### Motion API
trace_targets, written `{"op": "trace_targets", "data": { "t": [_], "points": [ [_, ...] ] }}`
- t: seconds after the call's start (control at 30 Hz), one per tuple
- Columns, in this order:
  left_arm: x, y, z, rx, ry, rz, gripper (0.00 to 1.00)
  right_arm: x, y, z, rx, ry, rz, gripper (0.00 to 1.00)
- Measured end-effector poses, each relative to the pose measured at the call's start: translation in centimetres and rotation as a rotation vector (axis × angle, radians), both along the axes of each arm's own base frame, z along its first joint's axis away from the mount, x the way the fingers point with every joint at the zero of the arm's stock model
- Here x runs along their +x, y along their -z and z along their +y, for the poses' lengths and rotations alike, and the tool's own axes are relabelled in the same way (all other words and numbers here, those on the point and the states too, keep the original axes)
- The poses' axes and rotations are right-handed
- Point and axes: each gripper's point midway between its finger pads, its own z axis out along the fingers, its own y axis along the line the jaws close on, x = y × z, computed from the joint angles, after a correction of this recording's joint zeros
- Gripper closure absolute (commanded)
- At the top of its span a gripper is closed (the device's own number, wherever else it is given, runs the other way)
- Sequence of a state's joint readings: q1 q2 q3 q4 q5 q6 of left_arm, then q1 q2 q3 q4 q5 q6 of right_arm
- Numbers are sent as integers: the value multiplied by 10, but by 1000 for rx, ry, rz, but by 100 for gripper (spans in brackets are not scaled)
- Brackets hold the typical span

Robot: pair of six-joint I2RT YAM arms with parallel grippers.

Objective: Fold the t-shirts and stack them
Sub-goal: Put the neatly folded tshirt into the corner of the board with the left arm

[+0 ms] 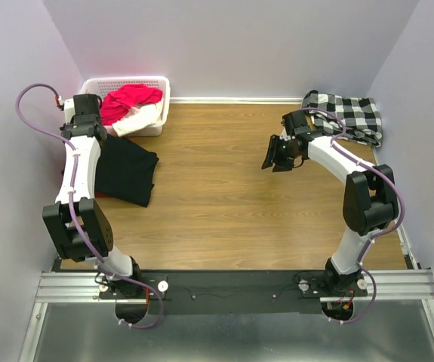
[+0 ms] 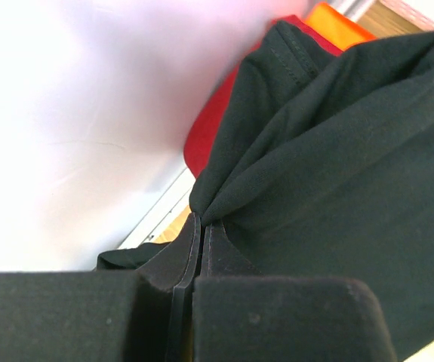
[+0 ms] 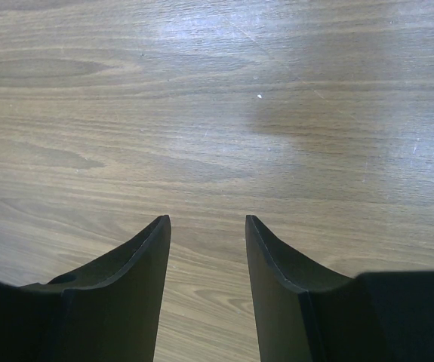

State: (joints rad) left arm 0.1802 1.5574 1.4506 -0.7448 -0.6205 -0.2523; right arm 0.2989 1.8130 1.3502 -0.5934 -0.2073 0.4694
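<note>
The black t-shirt (image 1: 128, 170) lies mostly flat on the left side of the wooden table, one corner lifted. My left gripper (image 1: 98, 137) is shut on that corner. In the left wrist view, black cloth (image 2: 337, 173) rises in folds from between the closed fingertips of the left gripper (image 2: 201, 223). A red t-shirt (image 1: 131, 101) lies crumpled in the white basket (image 1: 161, 84) just behind; another red cloth (image 2: 215, 130) shows past the black folds. My right gripper (image 1: 274, 155) hovers over bare wood at centre right. In the right wrist view, the right gripper (image 3: 205, 222) is open and holds nothing.
A white cloth (image 1: 136, 121) lies in the basket beside the red one. A black-and-white checked cloth (image 1: 345, 115) sits at the back right corner. Lilac walls close in the table on the left, back and right. An orange patch (image 2: 339, 26) shows beyond the red cloth.
</note>
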Motion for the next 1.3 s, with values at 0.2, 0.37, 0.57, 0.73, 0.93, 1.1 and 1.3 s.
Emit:
{"op": "trace_targets", "data": {
  "t": [0.2, 0.37, 0.57, 0.73, 0.93, 1.1, 1.3],
  "points": [
    [3, 6, 22, -8, -62, -4, 100, 0, 1, 0, -1, 0, 2, 47],
    [5, 15, 37, -20, -102, -3, 100, 0, 3, 0, -2, 0, 9, 47],
    [13, 31, 51, -32, -140, 10, 100, -1, 4, 0, -3, 0, 11, 47],
    [17, 57, 69, -52, -209, 32, 100, -4, 7, -1, -6, 1, 21, 47],
    [13, 102, 85, -77, -303, 96, 100, -7, 10, -2, -8, 2, 29, 47],
    [14, 127, 88, -85, -329, 122, 100, -10, 9, -3, -6, 6, 30, 47],
    [16, 144, 90, -84, -344, 137, 52, -11, 6, -3, -3, 9, 25, 47]
  ]
}}
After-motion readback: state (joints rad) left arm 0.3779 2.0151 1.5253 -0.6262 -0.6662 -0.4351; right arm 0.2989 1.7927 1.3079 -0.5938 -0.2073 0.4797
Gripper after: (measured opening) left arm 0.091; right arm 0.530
